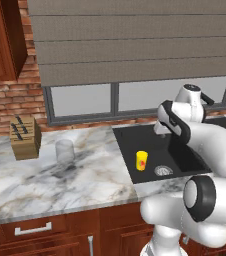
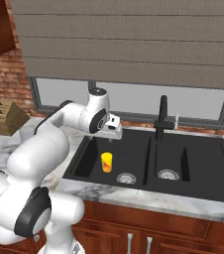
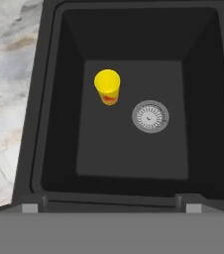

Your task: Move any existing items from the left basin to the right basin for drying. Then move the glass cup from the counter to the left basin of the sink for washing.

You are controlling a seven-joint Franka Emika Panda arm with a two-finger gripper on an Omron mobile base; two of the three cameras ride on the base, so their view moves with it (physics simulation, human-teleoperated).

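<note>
Below our hand [image 2: 111, 139], whose grip we cannot tell, the matte black left basin [image 3: 134, 154] holds the small yellow cylindrical container [image 3: 107, 86]; we judge descending onto it comes next.

You've got a wooden knife block [image 1: 25, 138] w/ dark handles sticking out, standing at the far left near the red brick wall [image 1: 12, 102]. Above it hangs a red-brown upper cabinet [image 1: 2, 40] w/ a silver handle; a grey roman blind [image 1: 135, 40] covers the top of the dark-framed window [image 1: 115, 97]. Below the worktop you see red-brown base cabinets [image 1: 60, 232], incl. a drawer w/ a silver pull [image 1: 33, 229].
</note>
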